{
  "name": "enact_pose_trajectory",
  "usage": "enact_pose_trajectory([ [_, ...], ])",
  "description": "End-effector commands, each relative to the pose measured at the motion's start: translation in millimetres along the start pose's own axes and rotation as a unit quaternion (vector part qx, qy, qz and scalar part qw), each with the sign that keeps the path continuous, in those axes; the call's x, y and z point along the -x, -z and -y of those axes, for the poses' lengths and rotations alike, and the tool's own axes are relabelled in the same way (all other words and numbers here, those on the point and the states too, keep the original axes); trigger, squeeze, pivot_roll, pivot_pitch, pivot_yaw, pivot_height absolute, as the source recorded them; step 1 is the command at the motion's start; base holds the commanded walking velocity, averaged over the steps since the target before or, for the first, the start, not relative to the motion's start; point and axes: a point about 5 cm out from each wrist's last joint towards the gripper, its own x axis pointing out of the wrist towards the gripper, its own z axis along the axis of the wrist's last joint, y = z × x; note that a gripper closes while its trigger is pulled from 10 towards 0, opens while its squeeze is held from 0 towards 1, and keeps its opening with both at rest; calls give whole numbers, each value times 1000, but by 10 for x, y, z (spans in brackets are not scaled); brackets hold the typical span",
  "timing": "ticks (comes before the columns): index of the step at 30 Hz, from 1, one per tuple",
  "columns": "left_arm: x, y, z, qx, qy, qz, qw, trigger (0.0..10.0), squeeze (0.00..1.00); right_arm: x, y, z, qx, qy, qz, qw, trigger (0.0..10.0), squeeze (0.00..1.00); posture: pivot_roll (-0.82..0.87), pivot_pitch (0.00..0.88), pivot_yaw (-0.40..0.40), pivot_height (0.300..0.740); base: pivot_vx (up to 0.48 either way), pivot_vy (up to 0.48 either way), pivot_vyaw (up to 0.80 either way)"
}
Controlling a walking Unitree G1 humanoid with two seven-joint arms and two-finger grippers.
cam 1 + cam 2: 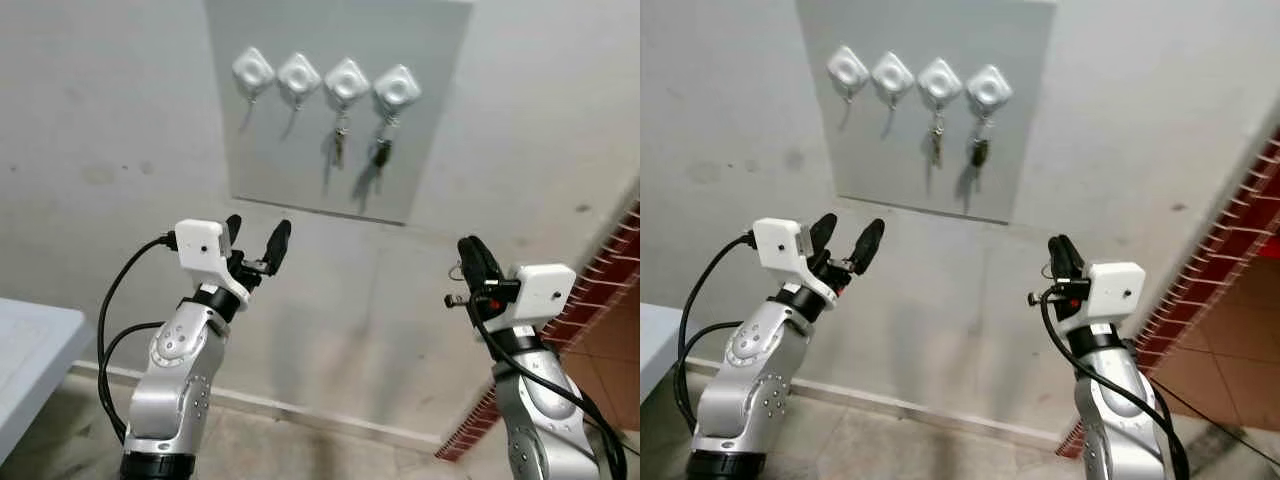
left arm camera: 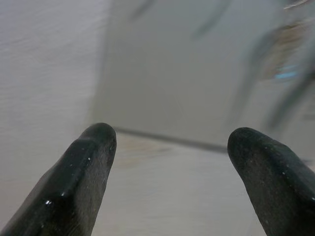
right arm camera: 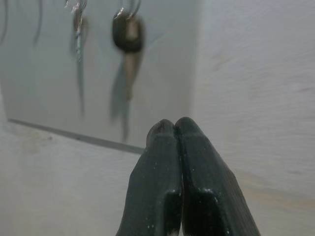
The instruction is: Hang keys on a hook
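A grey panel (image 1: 300,150) on the wall carries a row of white hooks. The two left hooks (image 1: 253,70) (image 1: 298,74) hang bare. A silver key (image 1: 340,145) hangs from the third hook (image 1: 346,80). From the fourth hook (image 1: 397,90) hangs a dark key (image 1: 381,152), which also shows blurred as the dark key (image 3: 128,33) in the right wrist view. My left gripper (image 1: 258,228) is open and empty, raised below the panel's lower left corner. My right gripper (image 1: 468,245) is shut with a key ring between its fingers (image 3: 162,147), below and right of the panel.
A white table corner (image 1: 30,340) juts in at the lower left. A red brick-patterned wall (image 1: 600,290) runs along the right side. A pale skirting (image 1: 300,410) meets the tiled floor below the wall.
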Motion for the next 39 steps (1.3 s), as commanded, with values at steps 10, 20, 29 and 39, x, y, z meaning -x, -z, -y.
enact_pose_trajectory([
  [10,-23,39,51,16,1,-13,1000,10000,0,15,-35,59,3,10,5,1000,10000,0,9,0,-38,740,0,106,0],
  [20,-28,48,50,17,2,-20,1000,10000,0,22,-35,50,1,12,5,1000,10000,0,6,0,-33,740,0,464,0],
  [29,-31,59,60,18,1,-24,1000,10000,0,33,-31,42,-1,12,4,1000,10000,0,5,0,-32,740,0,439,0],
  [39,-39,61,64,8,-8,-27,1000,10000,0,39,-35,34,-3,12,4,1000,10000,0,4,0,-31,740,0,36,0],
])
